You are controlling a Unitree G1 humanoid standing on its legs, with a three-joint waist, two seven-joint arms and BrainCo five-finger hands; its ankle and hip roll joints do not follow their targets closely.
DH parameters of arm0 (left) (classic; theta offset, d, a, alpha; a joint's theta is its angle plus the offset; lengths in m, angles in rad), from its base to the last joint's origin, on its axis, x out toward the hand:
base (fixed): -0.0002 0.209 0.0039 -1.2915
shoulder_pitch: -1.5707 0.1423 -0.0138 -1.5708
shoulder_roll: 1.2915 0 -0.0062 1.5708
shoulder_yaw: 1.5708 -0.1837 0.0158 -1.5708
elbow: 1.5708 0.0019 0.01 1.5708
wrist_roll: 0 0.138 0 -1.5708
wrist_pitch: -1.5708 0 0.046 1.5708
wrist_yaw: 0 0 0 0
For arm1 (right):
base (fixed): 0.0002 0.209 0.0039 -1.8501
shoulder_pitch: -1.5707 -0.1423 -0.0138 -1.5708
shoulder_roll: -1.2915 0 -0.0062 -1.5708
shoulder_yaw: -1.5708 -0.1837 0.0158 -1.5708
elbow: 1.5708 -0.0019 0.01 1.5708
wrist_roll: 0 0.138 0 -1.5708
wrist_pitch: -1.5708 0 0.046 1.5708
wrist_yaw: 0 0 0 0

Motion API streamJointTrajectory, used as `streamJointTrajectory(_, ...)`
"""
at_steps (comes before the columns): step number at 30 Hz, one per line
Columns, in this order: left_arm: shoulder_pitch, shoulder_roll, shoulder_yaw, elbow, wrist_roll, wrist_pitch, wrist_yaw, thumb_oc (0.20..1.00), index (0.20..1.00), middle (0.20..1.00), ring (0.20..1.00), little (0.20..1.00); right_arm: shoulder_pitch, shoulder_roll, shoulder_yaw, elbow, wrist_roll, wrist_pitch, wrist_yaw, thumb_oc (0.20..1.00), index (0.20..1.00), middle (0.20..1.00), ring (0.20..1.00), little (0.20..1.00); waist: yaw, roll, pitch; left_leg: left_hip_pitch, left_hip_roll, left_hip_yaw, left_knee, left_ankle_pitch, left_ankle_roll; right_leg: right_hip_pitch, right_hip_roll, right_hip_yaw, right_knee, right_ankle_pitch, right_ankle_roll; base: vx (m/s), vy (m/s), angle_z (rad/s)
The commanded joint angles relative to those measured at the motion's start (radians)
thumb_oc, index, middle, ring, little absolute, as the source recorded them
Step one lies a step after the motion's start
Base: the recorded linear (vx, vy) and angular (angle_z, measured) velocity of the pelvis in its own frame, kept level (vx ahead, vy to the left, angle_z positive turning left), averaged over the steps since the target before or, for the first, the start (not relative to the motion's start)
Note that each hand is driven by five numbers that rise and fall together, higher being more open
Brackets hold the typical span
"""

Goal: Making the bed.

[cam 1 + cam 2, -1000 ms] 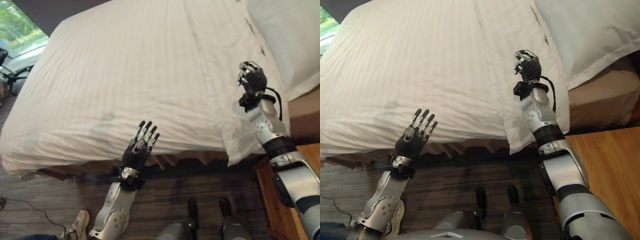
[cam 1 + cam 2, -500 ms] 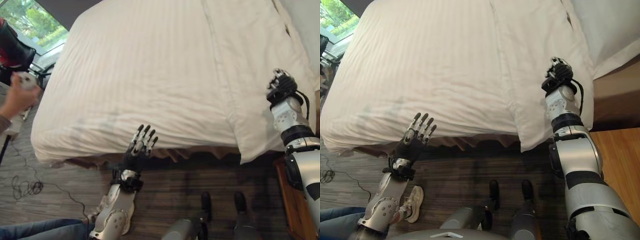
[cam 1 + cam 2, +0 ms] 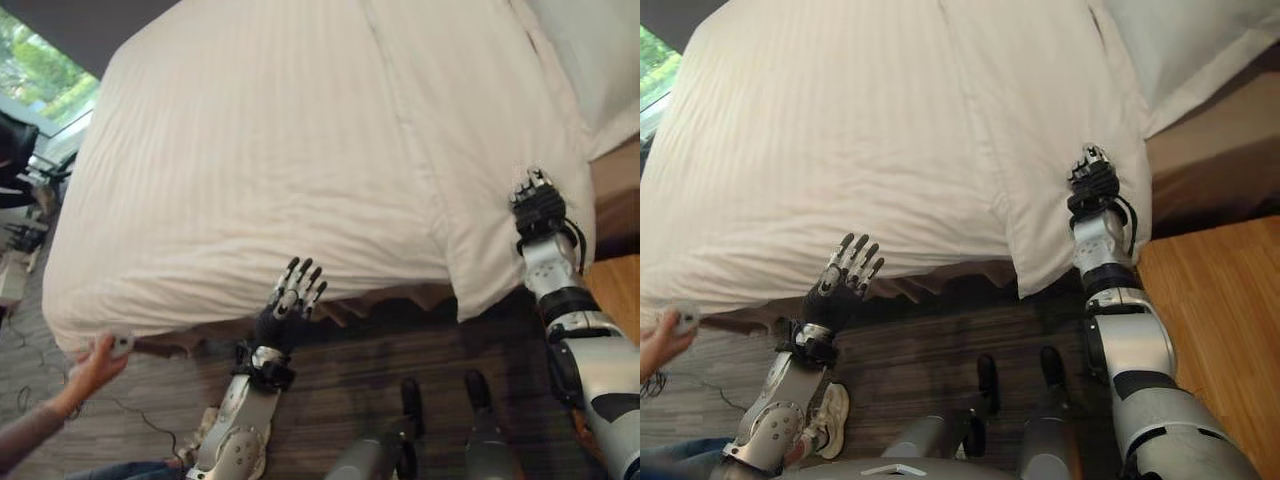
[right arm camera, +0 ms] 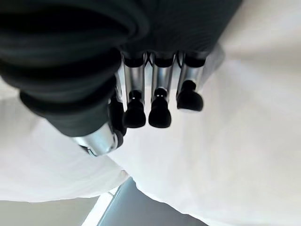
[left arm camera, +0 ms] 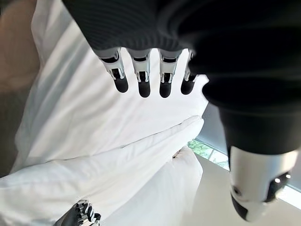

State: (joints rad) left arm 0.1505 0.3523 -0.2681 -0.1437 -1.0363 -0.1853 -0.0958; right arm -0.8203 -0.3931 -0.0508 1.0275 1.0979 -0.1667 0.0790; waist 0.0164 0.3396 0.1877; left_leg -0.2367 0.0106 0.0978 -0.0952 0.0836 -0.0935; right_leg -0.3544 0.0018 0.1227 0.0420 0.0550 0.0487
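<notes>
White striped duvet [image 3: 270,150] covering the bed, long axis running across in front of the robot toward the pillow [image 3: 1200,40] at far right; a folded flap [image 3: 1050,240] hangs over the near edge. Right hand [image 3: 1092,180], fingers curled nearly closed, holding nothing, lies against this flap and is the nearer hand. Left hand [image 3: 290,300], fingers spread wide and empty, hovers just below the duvet's near edge. A person's hand [image 3: 100,360] shows at lower left.
</notes>
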Motion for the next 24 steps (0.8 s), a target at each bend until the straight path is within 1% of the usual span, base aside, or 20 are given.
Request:
streamJointTrajectory(1, -0.037, -0.070, 0.039, -0.017, 0.039, -0.040, -0.026, 1.000, 1.000, 1.000, 1.000, 1.000, 0.244, 0.022, -0.025, 0.162, 0.079, 0.029, -0.062, 0.200, 0.200, 0.200, 0.200, 0.200, -0.026, -0.006, 0.062, 0.037, -0.039, 0.003, 0.008, 0.047, 0.003, 0.089, -0.064, -0.045, -0.129, 0.039, 0.051, 0.02, 0.014, -0.06)
streamJointTrajectory(3, -0.036, -0.083, 0.039, -0.009, 0.041, -0.046, -0.023, 1.000, 1.000, 1.000, 1.000, 1.000, 0.306, 0.021, -0.045, 0.164, 0.073, 0.026, -0.060, 0.200, 0.200, 0.200, 0.200, 0.200, -0.047, -0.006, 0.067, 0.040, -0.042, 0.003, 0.008, 0.042, 0.005, 0.092, -0.065, -0.042, -0.129, 0.036, 0.051, 0.02, 0.009, -0.03)
streamJointTrajectory(4, -0.036, -0.083, 0.038, -0.009, 0.041, -0.046, -0.023, 1.000, 1.000, 1.000, 1.000, 1.000, 0.307, 0.021, -0.045, 0.164, 0.073, 0.026, -0.059, 0.200, 0.200, 0.200, 0.200, 0.200, -0.048, -0.006, 0.068, 0.041, -0.042, 0.003, 0.008, 0.042, 0.005, 0.093, -0.066, -0.043, -0.129, 0.035, 0.051, 0.03, 0.010, -0.04)
streamJointTrajectory(5, -0.036, -0.087, 0.044, -0.009, 0.040, -0.045, -0.023, 1.000, 1.000, 1.000, 1.000, 1.000, 0.341, 0.014, -0.061, 0.181, 0.060, 0.027, -0.064, 0.200, 0.200, 0.200, 0.200, 0.200, -0.061, -0.006, 0.069, 0.045, -0.044, 0.001, 0.008, 0.039, 0.008, 0.097, -0.067, -0.042, -0.129, 0.034, 0.050, 0.02, 0.012, -0.04)
streamJointTrajectory(10, -0.033, -0.091, 0.060, -0.011, 0.034, -0.050, -0.020, 1.000, 1.000, 1.000, 1.000, 1.000, 0.381, -0.004, -0.072, 0.182, 0.024, 0.026, -0.066, 0.200, 0.200, 0.200, 0.200, 0.200, -0.075, -0.008, 0.065, 0.055, -0.045, -0.003, 0.008, 0.031, 0.012, 0.111, -0.068, -0.046, -0.129, 0.029, 0.049, 0.00, 0.006, -0.02)
streamJointTrajectory(12, -0.028, -0.095, 0.078, -0.010, 0.038, -0.056, -0.016, 1.000, 1.000, 1.000, 1.000, 1.000, 0.437, -0.004, -0.033, 0.082, -0.039, 0.017, -0.061, 0.200, 0.200, 0.200, 0.200, 0.200, -0.085, -0.017, 0.065, 0.060, -0.044, -0.003, 0.008, 0.030, 0.013, 0.115, -0.068, -0.048, -0.129, 0.031, 0.050, -0.01, -0.001, 0.02)
streamJointTrajectory(13, -0.021, -0.084, 0.100, 0.001, 0.060, -0.054, -0.019, 1.000, 1.000, 1.000, 1.000, 1.000, 0.525, -0.020, -0.004, -0.074, -0.117, 0.002, -0.057, 0.200, 0.200, 0.200, 0.200, 0.200, -0.099, -0.036, 0.067, 0.066, -0.042, -0.008, 0.008, 0.027, 0.013, 0.121, -0.067, -0.050, -0.129, 0.033, 0.048, -0.02, -0.009, 0.05)
streamJointTrajectory(14, -0.019, -0.083, 0.100, 0.001, 0.060, -0.054, -0.019, 1.000, 1.000, 1.000, 1.000, 1.000, 0.531, -0.018, -0.004, -0.080, -0.119, 0.002, -0.060, 0.200, 0.200, 0.200, 0.200, 0.200, -0.101, -0.036, 0.067, 0.068, -0.042, -0.010, 0.008, 0.027, 0.013, 0.123, -0.067, -0.051, -0.129, 0.033, 0.048, -0.03, -0.012, 0.05)
streamJointTrajectory(17, -0.001, -0.056, 0.124, 0.060, 0.094, -0.039, -0.042, 1.000, 1.000, 1.000, 1.000, 1.000, 0.682, -0.046, 0.021, -0.330, -0.251, -0.010, -0.060, 0.200, 0.200, 0.200, 0.200, 0.200, -0.120, -0.072, 0.059, 0.082, -0.034, -0.015, 0.008, 0.021, 0.016, 0.142, -0.065, -0.061, -0.129, 0.034, 0.046, 0.00, -0.031, 0.12)
streamJointTrajectory(18, 0.009, -0.009, 0.136, 0.138, 0.175, -0.020, -0.053, 1.000, 1.000, 1.000, 1.000, 1.000, 0.761, -0.053, 0.006, -0.424, -0.292, -0.012, -0.052, 0.200, 0.200, 0.200, 0.200, 0.200, -0.129, -0.100, 0.041, 0.098, -0.027, -0.020, 0.008, 0.015, 0.019, 0.163, -0.063, -0.073, -0.129, 0.034, 0.044, 0.01, -0.030, 0.20)
streamJointTrajectory(19, 0.009, -0.008, 0.135, 0.139, 0.176, -0.021, -0.053, 1.000, 1.000, 1.000, 1.000, 1.000, 0.764, -0.052, 0.005, -0.426, -0.293, -0.012, -0.053, 0.200, 0.200, 0.200, 0.200, 0.200, -0.129, -0.100, 0.042, 0.099, -0.027, -0.021, 0.008, 0.015, 0.019, 0.165, -0.064, -0.073, -0.129, 0.033, 0.044, 0.04, -0.048, 0.20)
streamJointTrajectory(20, 0.014, 0.040, 0.156, 0.187, 0.268, -0.019, -0.053, 1.000, 1.000, 1.000, 1.000, 1.000, 0.829, -0.042, 0.005, -0.487, -0.327, -0.007, -0.025, 0.200, 0.200, 0.200, 0.200, 0.200, -0.131, -0.132, 0.015, 0.119, -0.022, -0.032, 0.008, 0.008, 0.021, 0.189, -0.064, -0.085, -0.129, 0.031, 0.047, 0.02, -0.021, 0.16)
streamJointTrajectory(21, 0.015, 0.040, 0.155, 0.187, 0.268, -0.019, -0.053, 1.000, 1.000, 1.000, 1.000, 1.000, 0.831, -0.041, 0.004, -0.489, -0.327, -0.007, -0.026, 0.200, 0.200, 0.200, 0.200, 0.200, -0.132, -0.133, 0.015, 0.120, -0.022, -0.033, 0.008, 0.008, 0.021, 0.191, -0.064, -0.086, -0.129, 0.030, 0.047, 0.05, -0.042, 0.11)
streamJointTrajectory(22, 0.013, 0.049, 0.160, 0.195, 0.277, -0.012, -0.057, 1.000, 1.000, 1.000, 1.000, 1.000, 0.854, -0.031, 0.006, -0.498, -0.342, -0.002, -0.025, 0.200, 0.200, 0.200, 0.200, 0.200, -0.131, -0.148, -0.002, 0.130, -0.021, -0.037, 0.008, 0.005, 0.024, 0.204, -0.064, -0.093, -0.129, 0.031, 0.048, 0.06, 0.008, 0.25)
streamJointTrajectory(23, 0.009, 0.043, 0.150, 0.260, 0.301, 0.002, -0.065, 1.000, 1.000, 1.000, 1.000, 1.000, 0.883, -0.016, 0.030, -0.515, -0.368, 0.008, -0.007, 0.200, 0.200, 0.200, 0.200, 0.200, -0.129, -0.182, -0.034, 0.156, -0.018, -0.045, 0.008, -0.002, 0.026, 0.235, -0.063, -0.105, -0.129, 0.026, 0.050, 0.06, 0.008, 0.26)
streamJointTrajectory(24, 0.009, 0.043, 0.150, 0.260, 0.301, 0.002, -0.066, 1.000, 1.000, 1.000, 1.000, 1.000, 0.884, -0.016, 0.030, -0.516, -0.368, 0.008, -0.007, 0.200, 0.200, 0.200, 0.200, 0.200, -0.130, -0.183, -0.034, 0.157, -0.019, -0.046, 0.008, -0.002, 0.026, 0.237, -0.063, -0.106, -0.129, 0.025, 0.050, 0.03, 0.038, 0.28)
